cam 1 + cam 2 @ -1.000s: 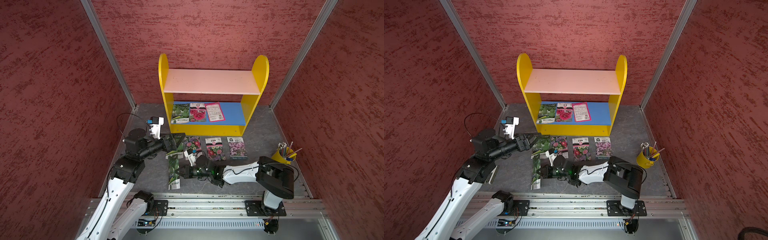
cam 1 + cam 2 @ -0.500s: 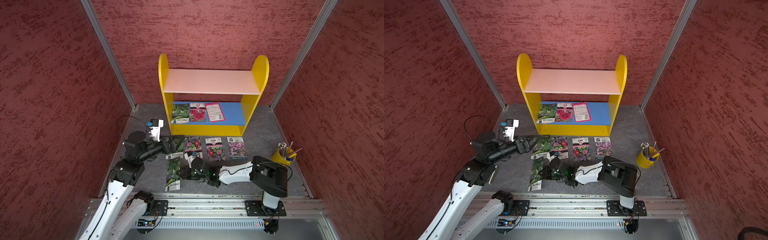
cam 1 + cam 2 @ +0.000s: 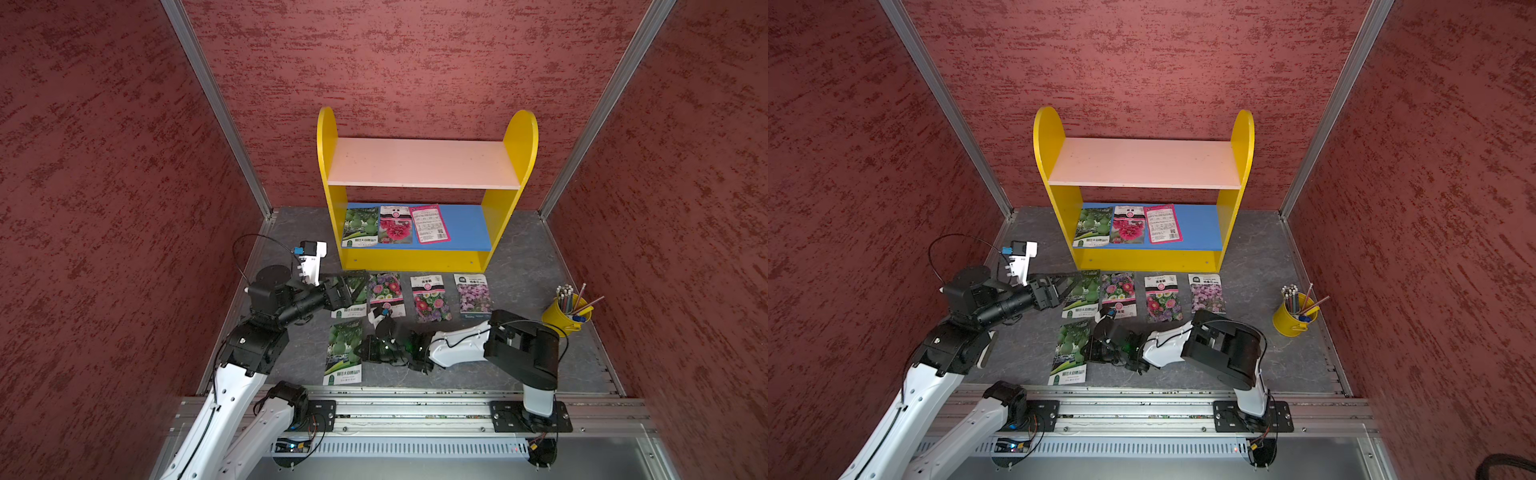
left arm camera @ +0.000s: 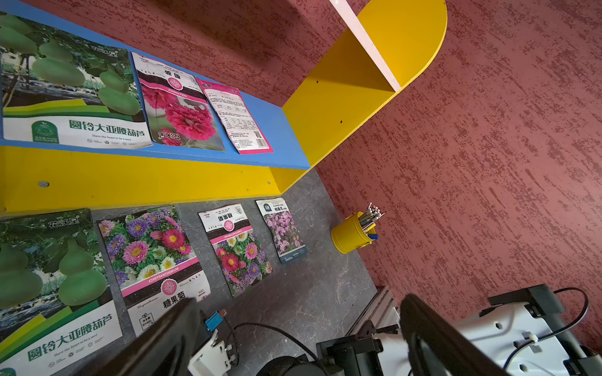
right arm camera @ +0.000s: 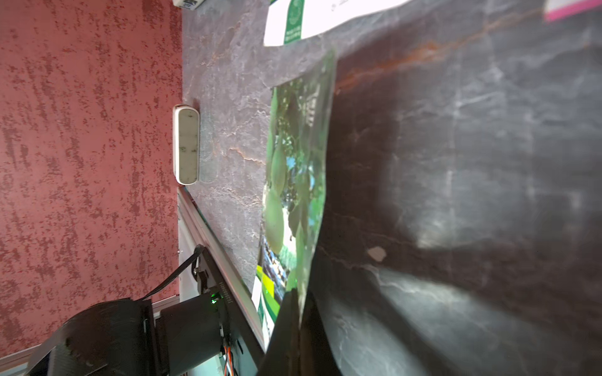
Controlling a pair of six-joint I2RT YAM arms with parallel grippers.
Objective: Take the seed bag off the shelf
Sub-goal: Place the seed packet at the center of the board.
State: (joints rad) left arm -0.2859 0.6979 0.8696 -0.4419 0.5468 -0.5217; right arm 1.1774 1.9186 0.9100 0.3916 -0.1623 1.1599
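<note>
The shelf [image 3: 424, 164] [image 3: 1144, 162] stands at the back wall. Three seed bags lie on its blue lower board [image 4: 277, 130]: a green gourd one [image 3: 360, 227] [image 4: 65, 94], a pink flower one [image 3: 395, 224] and a pink-backed one [image 3: 430, 223]. Near the front rail, my right gripper [image 3: 365, 349] [image 5: 298, 312] is shut on the edge of another green gourd seed bag [image 3: 344, 353] [image 3: 1070, 353] [image 5: 296, 182], low over the floor. My left gripper [image 3: 353, 286] [image 4: 299, 325] is open and holds nothing. It hovers over the floor bags in front of the shelf.
A row of seed bags [image 3: 430, 298] lies on the grey floor before the shelf, its leftmost bag partly under my left gripper. A yellow cup of pencils [image 3: 567, 316] [image 4: 351, 232] stands at the right wall. Red walls close three sides, and a metal rail [image 3: 415, 409] runs along the front.
My right arm has lowered toward the floor, and the green gourd bag in its gripper has slid slightly toward the front rail. The left gripper has barely shifted.
</note>
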